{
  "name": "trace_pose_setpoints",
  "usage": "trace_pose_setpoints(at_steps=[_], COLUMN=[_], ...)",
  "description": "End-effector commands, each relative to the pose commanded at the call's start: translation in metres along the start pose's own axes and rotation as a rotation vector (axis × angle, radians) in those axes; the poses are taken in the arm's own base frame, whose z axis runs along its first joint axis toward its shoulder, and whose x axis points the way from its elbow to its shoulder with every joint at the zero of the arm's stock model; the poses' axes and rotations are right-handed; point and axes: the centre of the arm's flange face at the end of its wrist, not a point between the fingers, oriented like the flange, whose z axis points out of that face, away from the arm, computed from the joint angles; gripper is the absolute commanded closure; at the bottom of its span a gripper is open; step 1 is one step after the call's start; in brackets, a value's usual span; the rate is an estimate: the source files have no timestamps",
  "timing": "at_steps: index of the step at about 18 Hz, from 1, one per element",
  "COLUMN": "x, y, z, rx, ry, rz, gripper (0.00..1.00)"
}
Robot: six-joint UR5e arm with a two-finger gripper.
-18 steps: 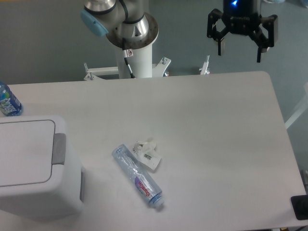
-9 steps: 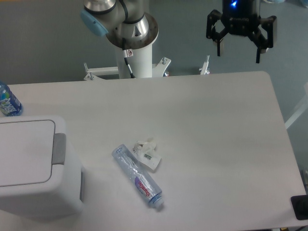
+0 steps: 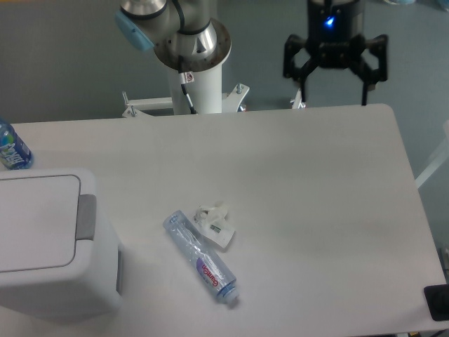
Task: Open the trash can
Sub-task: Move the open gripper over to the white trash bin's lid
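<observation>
White tabletop is carrying the trash can, lid down, at its front-left corner, while the tool, fingers apart, is hanging beyond the far edge, needing to press the grey tab squarely.

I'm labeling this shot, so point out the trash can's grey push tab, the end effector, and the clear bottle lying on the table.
grey push tab (image 3: pixel 86 217), fixed camera, tab's middle
end effector (image 3: pixel 334 83), fixed camera, midway between fingertips
clear bottle (image 3: pixel 200 256), fixed camera, mid-body
</observation>
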Motion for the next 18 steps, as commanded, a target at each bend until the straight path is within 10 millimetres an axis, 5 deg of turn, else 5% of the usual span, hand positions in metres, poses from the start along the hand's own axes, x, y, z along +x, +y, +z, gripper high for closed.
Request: trace_pose_setpoints(at_steps=[5,11,18], x=[0.06,0.127,0.171], y=[-0.05,-0.085,-0.117], z=[0.03,0.057,0.07], rx=[0.039,0.018,0.137], ry=[0.042,0.11,0.251], rz=[-0.127,-0.267,-0.463], gripper=[0.0,0.0,0.0])
